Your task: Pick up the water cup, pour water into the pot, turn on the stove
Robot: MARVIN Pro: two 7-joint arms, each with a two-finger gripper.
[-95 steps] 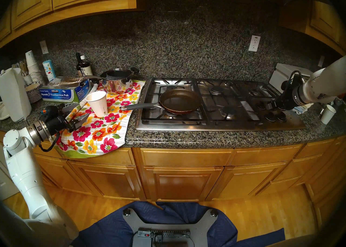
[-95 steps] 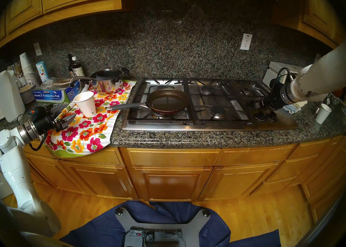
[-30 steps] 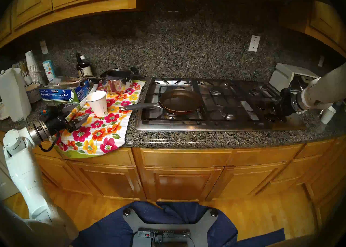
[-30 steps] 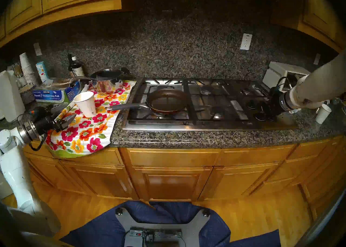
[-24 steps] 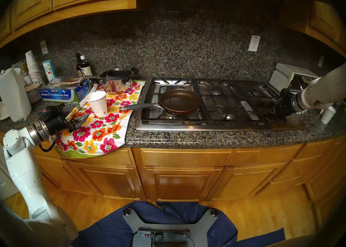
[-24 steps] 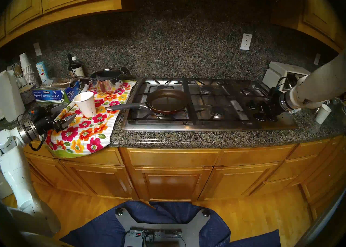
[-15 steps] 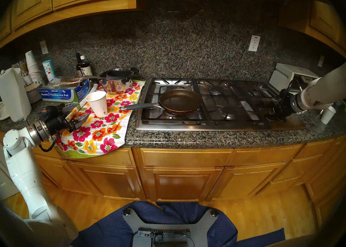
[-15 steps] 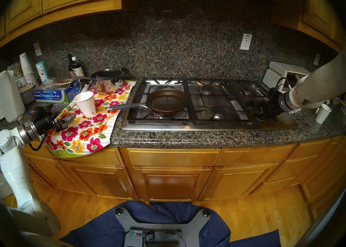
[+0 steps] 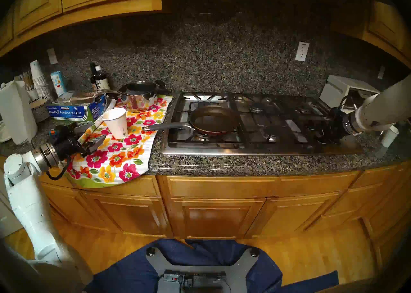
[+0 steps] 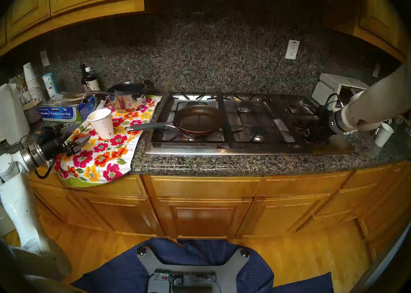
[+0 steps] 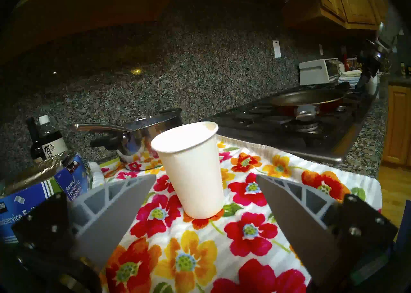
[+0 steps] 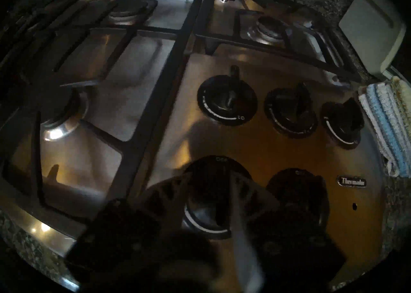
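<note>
CHANGE: right arm [image 9: 378, 110] has dropped onto the stove's [image 9: 266, 150] front knob [image 12: 209, 199]; cup [image 9: 116, 122] and pan [image 9: 214, 119] unmoved | MEANING: likely lighting step; no flame visible | RIGHT JAWS: flank the knob, blurred, grip unclear | LEFT JAWS: spread, empty; cup upright on towel [image 9: 115, 159], just ahead between them, untouched

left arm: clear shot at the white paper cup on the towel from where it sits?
Probably yes. The left claw is open and level, its two fingers either side of the water cup, which stands upright on the floral towel. Nothing lies between them; the steel saucepan sits behind the cup.
</note>
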